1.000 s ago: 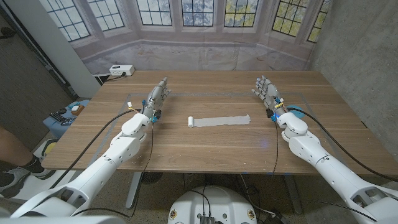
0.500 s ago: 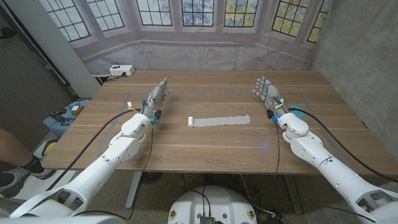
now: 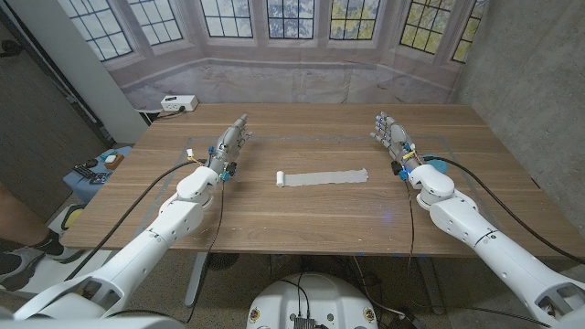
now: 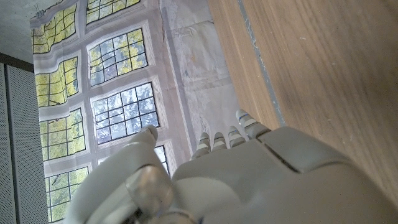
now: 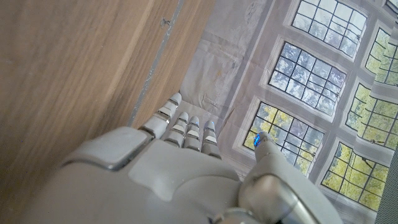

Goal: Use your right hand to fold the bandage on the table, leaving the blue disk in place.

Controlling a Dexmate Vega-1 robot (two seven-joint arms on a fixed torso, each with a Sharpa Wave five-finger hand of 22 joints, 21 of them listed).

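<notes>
Mid-desk (image 3: 302, 215), the bandage (image 3: 323, 176) looks soft and floppy; I'd pinch its flat end. Right hand (image 3: 391, 135) spread, empty.

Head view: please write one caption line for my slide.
Both hands, left hand and right hand, wait open beside an unfolded grey bandage on the wooden table.

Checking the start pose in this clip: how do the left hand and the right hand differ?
The left hand stands at the table's left side, farther from the bandage; the right hand stands at the right side, nearer the bandage's flat end. The left hand's fingers lie together, the right hand's spread slightly. Both hold nothing.
</notes>
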